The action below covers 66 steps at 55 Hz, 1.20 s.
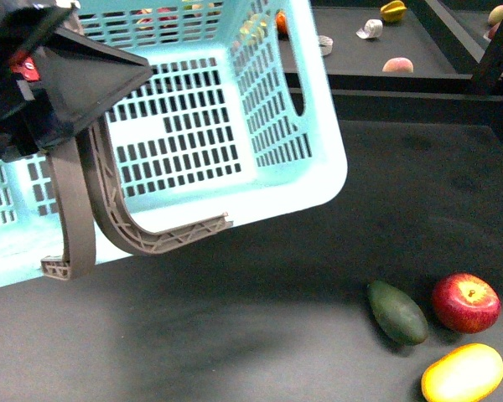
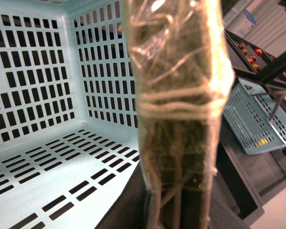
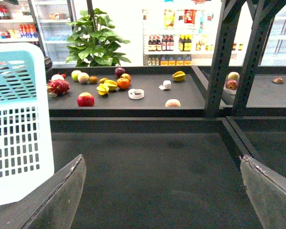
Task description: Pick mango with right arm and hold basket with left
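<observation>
The left gripper (image 1: pixel 33 79) clamps the basket (image 1: pixel 306 167) by its rim, tilted off the table (image 1: pixel 235 335). The right gripper (image 3: pixel 162 162) gapes wide and empty. The mango (image 1: pixel 463 373) lies unpicked beside the red apple (image 1: pixel 465 301).

**Black left arm, tape-wrapped finger, scuffed grey right gripper**

From the front, the left arm (image 1: pixel 25 100) appeared as a black boxy housing with a flat, dark grey wedge-shaped plate (image 1: pixel 92 71) and a small red patch (image 1: pixel 23 69). Its wrist camera showed one left finger (image 2: pixel 178 57) padded in olive-brown fibrous material, wrapped in glossy clear tape and bound with pale cord (image 2: pixel 176 102). The right gripper (image 3: pixel 162 160) showed two flat, matte, dark grey fingers (image 3: pixel 57 200), their upper edges scuffed pale.
</observation>
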Available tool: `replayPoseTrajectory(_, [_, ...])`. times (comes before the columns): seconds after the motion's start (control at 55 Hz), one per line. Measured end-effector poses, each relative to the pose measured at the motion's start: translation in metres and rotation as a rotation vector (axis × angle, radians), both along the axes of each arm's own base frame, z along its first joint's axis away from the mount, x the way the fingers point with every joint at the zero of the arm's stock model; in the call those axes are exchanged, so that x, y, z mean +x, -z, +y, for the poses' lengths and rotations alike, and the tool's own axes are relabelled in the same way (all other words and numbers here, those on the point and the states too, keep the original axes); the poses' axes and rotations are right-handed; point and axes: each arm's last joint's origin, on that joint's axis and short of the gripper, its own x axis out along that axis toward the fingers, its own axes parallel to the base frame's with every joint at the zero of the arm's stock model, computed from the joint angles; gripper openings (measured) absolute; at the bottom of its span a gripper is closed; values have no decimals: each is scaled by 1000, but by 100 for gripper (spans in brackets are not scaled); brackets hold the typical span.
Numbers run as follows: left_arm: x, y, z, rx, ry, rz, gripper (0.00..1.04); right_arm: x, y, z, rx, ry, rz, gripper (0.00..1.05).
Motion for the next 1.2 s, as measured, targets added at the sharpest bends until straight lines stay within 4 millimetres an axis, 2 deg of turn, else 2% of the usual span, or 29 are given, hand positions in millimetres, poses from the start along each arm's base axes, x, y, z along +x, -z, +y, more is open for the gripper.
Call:
replayPoseTrajectory(0.255, [-9, 1, -18, 43, 110, -22, 9, 0, 0, 0, 0, 0, 0, 97])
replayPoseTrajectory(0.983, [-8, 0, -18, 72, 97, -45, 9, 0, 0, 0, 0, 0, 0, 97])
replayPoseTrajectory(1.128, [-7, 0, -18, 73, 93, -45, 9, 11, 2, -9, 121, 249, 31, 97])
replayPoseTrajectory(1.201, [-7, 0, -18, 74, 92, -46, 9, 20, 6, -17, 142, 258, 78, 97])
